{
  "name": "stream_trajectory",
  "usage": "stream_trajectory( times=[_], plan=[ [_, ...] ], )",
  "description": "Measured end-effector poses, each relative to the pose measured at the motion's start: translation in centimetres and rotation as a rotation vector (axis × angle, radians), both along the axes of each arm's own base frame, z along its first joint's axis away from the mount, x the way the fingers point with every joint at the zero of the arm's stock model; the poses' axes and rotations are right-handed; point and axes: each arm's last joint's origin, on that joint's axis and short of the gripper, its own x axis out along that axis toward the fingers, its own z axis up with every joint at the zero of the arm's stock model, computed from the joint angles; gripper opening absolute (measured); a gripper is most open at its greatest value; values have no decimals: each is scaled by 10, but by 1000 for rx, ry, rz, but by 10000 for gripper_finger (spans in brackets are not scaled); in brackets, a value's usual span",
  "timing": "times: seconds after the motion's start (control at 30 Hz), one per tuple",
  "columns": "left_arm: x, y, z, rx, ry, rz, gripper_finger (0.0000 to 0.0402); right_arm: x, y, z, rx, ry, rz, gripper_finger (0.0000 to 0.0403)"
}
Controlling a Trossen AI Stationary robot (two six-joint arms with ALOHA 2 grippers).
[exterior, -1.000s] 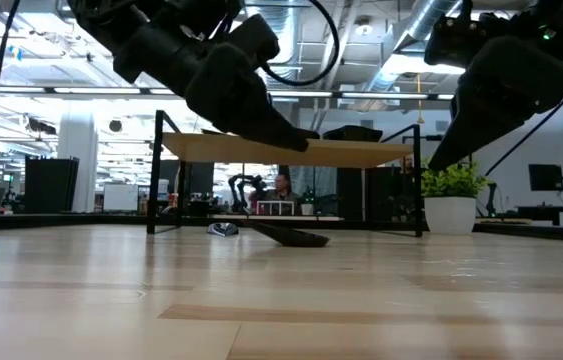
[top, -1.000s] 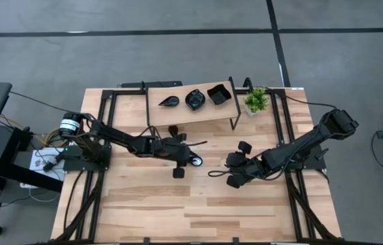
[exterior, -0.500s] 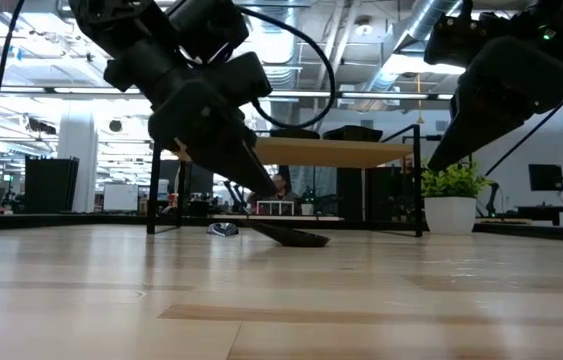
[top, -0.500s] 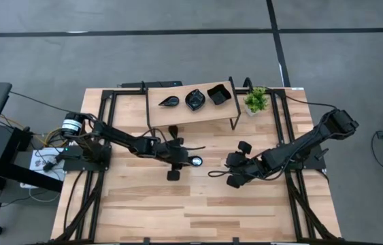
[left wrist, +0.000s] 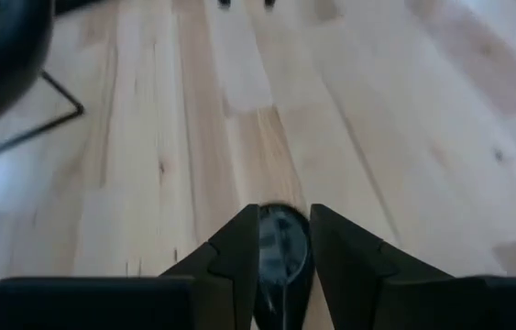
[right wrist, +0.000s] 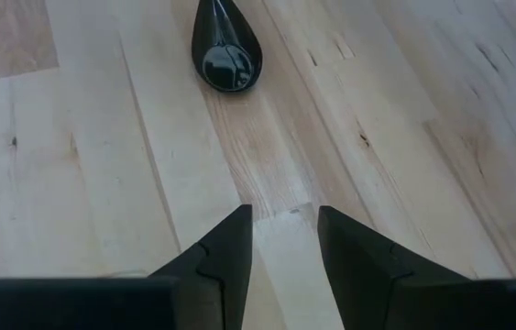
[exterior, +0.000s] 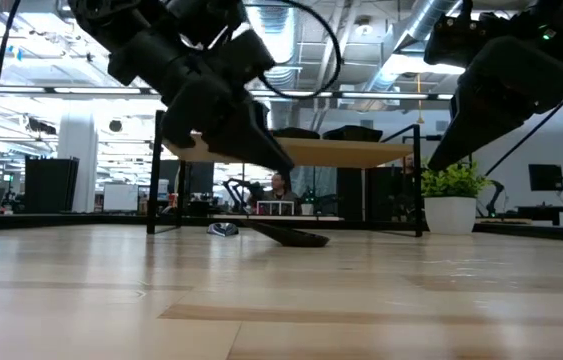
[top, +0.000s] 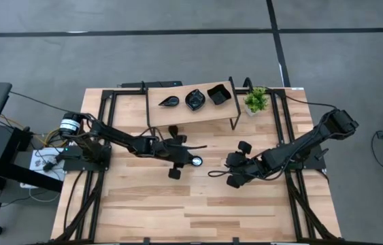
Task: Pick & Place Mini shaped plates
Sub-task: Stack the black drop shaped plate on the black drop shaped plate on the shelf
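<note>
Grey floor (top: 177, 61) with dark seam lines is surrounding the light wooden table (top: 198, 218), which has a black frame lying on top. A small wooden shelf on thin black legs (top: 191, 109) is standing near the table's far edge, and a green potted plant (top: 256, 101) is sitting just beside it toward the far right corner. Beyond the table, an open hall is stretching back under exposed ceiling ducts (exterior: 431, 20) and strip lights, with monitors (exterior: 544, 177) glowing and a person sitting far off (exterior: 279, 187).
</note>
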Motion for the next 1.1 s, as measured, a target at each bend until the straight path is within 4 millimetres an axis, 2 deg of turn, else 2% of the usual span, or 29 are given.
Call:
stream_trajectory(
  times=[0.27,0.37,0.6,0.93,1.1],
  plan=[
    [-2,1,24,-102,-109,58,102,0,0,0,-3,5,-1,122],
    [-3,0,25,-128,-108,51,102,0,-1,0,-5,7,-3,122],
    [2,3,6,-126,-39,11,104,1,-5,0,-7,7,-22,122],
    [6,2,-19,-116,38,11,152,2,-8,-1,-9,10,-34,122],
    [8,2,-33,-111,76,13,155,0,-9,-2,-34,31,-42,122]
  ],
)
